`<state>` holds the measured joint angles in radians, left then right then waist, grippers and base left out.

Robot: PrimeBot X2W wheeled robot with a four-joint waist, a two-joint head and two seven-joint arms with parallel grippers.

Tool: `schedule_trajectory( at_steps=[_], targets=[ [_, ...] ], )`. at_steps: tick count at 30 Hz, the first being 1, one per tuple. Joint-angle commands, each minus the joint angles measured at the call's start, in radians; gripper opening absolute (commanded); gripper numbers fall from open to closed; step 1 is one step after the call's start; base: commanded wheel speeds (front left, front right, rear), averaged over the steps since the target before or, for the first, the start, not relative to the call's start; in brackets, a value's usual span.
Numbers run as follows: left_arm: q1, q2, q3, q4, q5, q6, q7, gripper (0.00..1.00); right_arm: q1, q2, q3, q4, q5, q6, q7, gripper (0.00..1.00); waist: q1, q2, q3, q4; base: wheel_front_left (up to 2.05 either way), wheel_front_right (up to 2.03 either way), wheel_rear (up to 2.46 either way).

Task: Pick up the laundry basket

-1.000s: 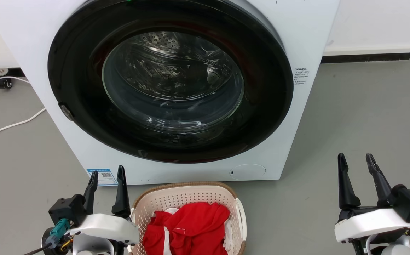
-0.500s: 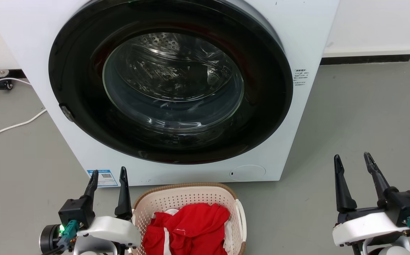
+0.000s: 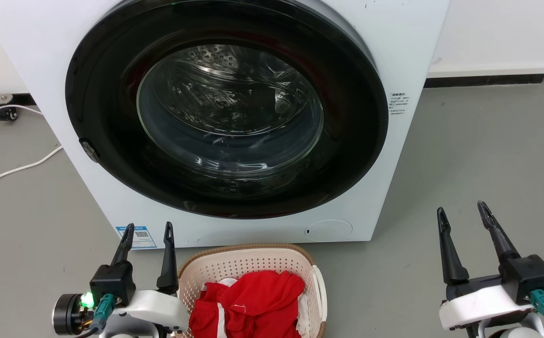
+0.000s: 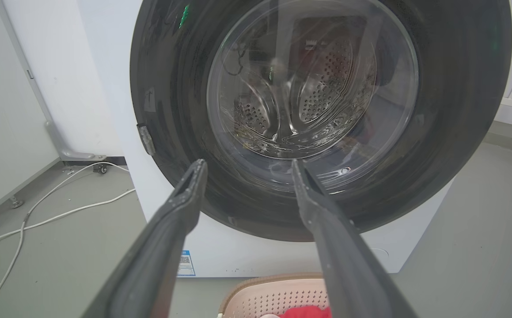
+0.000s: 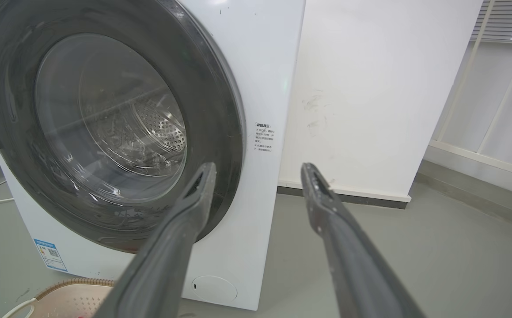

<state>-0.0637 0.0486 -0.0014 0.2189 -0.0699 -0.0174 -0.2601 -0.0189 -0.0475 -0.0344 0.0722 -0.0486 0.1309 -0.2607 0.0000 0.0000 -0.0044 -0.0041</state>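
Observation:
The laundry basket [image 3: 248, 263], cream perforated plastic with a brown woven-look rim and a white side handle, stands on the floor in front of the washing machine, holding red clothing [image 3: 253, 303]. Its rim also appears at the bottom of the left wrist view, laundry basket [image 4: 273, 293], and at the lower left of the right wrist view, laundry basket [image 5: 68, 298]. My left gripper [image 3: 148, 229] is open just left of the basket, apart from it. My right gripper [image 3: 461, 210] is open far to the basket's right, over bare floor.
The white washing machine [image 3: 408, 56] with its shut round glass door [image 3: 229, 108] stands directly behind the basket. White cables [image 3: 16, 166] lie on the grey floor at the left. A white wall [image 3: 497, 33] with dark skirting runs behind at the right.
Both grippers have turned slightly and shifted: the left one rightward, the right one leftward. The view has tilted a little. The basket has not moved.

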Motion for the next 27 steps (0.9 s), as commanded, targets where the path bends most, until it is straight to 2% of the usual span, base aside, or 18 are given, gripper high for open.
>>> schedule_trajectory(
  at_steps=[1,27],
  targets=[
    [0.011,0.003,-0.001,0.001,0.01,0.001,-0.008,1.0,0.013,-0.005,0.003,-0.004,-0.007,0.0,-0.005,1.0,0.0,0.0,0.0,-0.001,0.0,0.0,0.0],
    [0.011,0.003,0.007,0.01,0.013,-0.004,-0.007,1.0,0.008,-0.005,0.001,0.022,0.052,0.0,-0.005,1.0,0.0,0.0,0.001,-0.001,0.0,0.0,0.0]
  ],
)
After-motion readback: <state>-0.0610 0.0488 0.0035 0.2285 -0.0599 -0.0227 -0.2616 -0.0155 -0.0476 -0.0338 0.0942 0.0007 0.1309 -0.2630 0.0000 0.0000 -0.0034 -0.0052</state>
